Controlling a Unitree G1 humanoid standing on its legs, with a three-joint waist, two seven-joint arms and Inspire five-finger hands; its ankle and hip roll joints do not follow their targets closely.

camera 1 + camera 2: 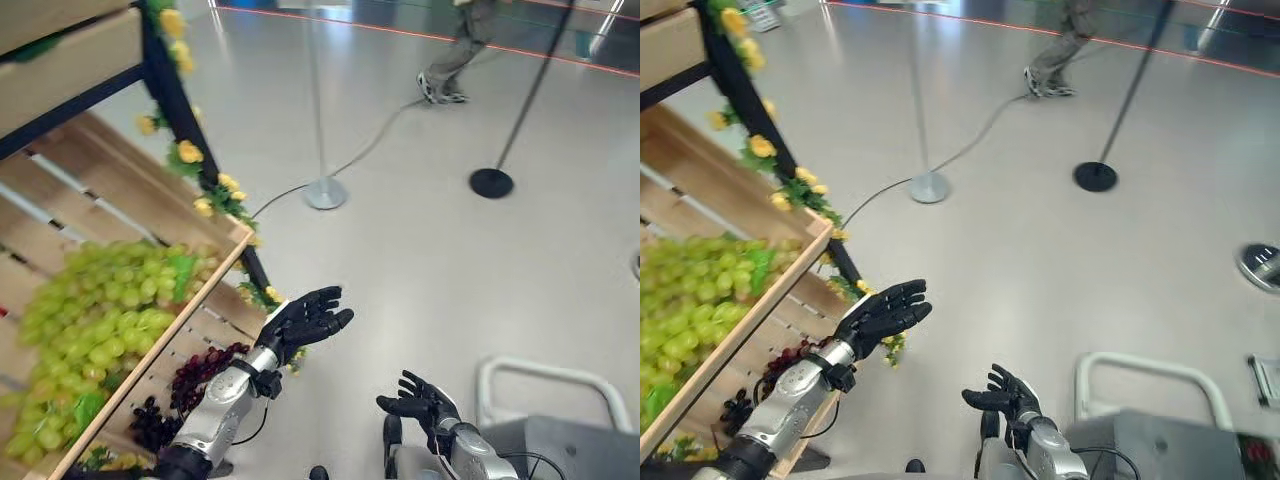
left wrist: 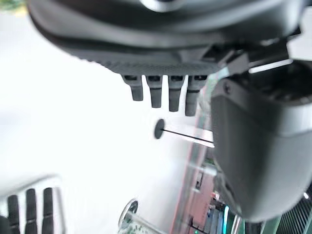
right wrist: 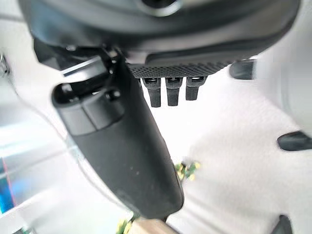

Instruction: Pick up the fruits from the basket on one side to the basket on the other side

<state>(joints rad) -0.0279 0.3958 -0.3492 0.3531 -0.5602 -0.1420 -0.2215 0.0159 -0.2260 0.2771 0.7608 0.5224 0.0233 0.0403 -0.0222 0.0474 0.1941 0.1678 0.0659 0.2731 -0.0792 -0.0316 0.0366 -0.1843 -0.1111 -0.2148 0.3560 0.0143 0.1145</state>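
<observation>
You had bright, even light overhead; the floor (image 1: 420, 250) shone with pale glare near the pole base (image 1: 491, 182). Both wrist views were washed out, their close robot hand bulk blurred.

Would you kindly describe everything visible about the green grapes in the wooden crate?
The green grapes are a large heap of yellow-green bunches with a few green leaves among them, lying in a slatted wooden crate on the robot's left. They rest against its front rim, above the dark grapes lower down. Neither robot hand touches them; the left robot hand hovers open beside the crate.

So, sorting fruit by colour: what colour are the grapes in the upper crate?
Light green grapes, clearest in the left eye view.
</observation>
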